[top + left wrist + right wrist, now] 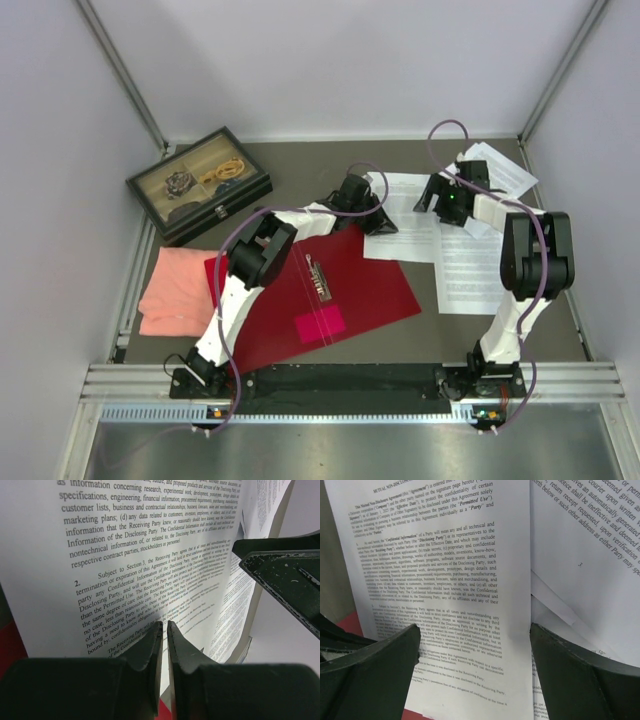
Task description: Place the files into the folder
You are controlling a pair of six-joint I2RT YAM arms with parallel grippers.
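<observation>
Left jaws tight on the files (125, 555), right jaws wide, arms outstretched.

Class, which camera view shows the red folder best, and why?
Top external: nearly the whole open folder shows, clip and pink sticker included. Both wrist views, filled by the files, catch only red slivers.

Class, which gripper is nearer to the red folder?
Left. The left gripper sits just beyond the folder's far corner, shut on a sheet. The right gripper hovers open farther right, above the other files.
</observation>
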